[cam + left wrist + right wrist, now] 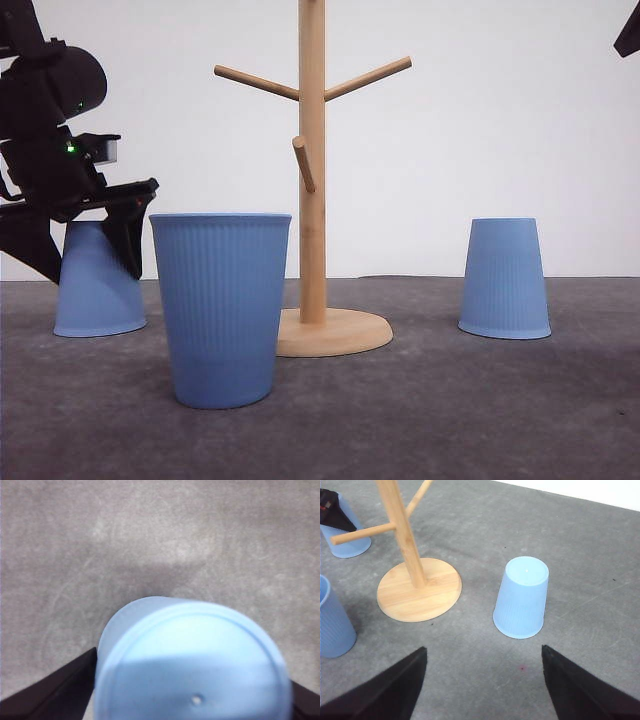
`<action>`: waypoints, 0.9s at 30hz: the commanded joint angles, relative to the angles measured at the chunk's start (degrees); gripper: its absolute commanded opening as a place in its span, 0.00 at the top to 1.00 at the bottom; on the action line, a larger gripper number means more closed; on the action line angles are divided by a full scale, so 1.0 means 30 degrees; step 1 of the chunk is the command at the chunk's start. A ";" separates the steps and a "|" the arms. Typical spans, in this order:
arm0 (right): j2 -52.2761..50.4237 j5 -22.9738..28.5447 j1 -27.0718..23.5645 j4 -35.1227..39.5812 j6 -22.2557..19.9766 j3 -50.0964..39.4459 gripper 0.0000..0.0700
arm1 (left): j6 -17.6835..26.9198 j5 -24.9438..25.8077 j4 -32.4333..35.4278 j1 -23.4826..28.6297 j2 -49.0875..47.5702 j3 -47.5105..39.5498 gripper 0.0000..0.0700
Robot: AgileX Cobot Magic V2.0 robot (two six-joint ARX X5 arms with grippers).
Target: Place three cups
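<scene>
Three light-blue ribbed cups are on the grey table. One cup (pixel 222 305) stands upright in front of the stand. A second cup (pixel 505 278) sits upside down at the right. The third cup (pixel 95 290) sits upside down at the left, and my left gripper (pixel 90 262) is open with a finger on either side of its upper part. In the left wrist view this cup's base (pixel 192 665) lies between the dark fingers (pixel 55 695). My right gripper (pixel 484 647) hangs open above the table, short of the right cup (pixel 522 597), holding nothing.
A wooden peg stand (pixel 313 200) with a round base (pixel 335 332) rises in the middle, its pegs angled upward. Grey table (pixel 450 410) stretches in front of and between the cups. A white wall lies behind.
</scene>
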 commanded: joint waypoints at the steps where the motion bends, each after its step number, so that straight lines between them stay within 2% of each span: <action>1: 0.0058 -0.0020 0.0095 0.0169 -0.0058 0.0306 0.33 | 0.0138 0.0023 0.0074 -0.0036 -0.0234 0.0364 0.34; 2: 0.0058 -0.0020 0.0095 0.0174 -0.0058 0.0306 0.33 | 0.0138 0.0023 0.0043 -0.0036 -0.0352 0.0364 0.38; 4: 0.0058 -0.0020 0.0095 0.0168 -0.0060 0.0306 0.33 | 0.0138 0.0023 0.0018 -0.0035 -0.0516 0.0364 0.40; 10: 0.0058 -0.0028 0.0095 0.0166 -0.0060 0.0306 0.33 | 0.0144 0.0080 -0.0455 -0.0036 -0.0834 0.0364 0.39; 20: 0.0058 -0.0035 0.0095 0.0153 -0.0058 0.0306 0.33 | 0.0138 0.1405 -0.2608 0.0118 -0.3125 0.0364 0.39; 23: 0.0058 -0.0035 0.0095 0.0153 -0.0058 0.0306 0.33 | 0.0004 0.2541 -0.3323 0.0493 -0.4393 0.0364 0.39; 27: 0.0058 -0.0035 0.0095 0.0153 -0.0066 0.0306 0.33 | -0.0989 0.5282 -0.3751 0.1156 -0.5996 0.0364 0.39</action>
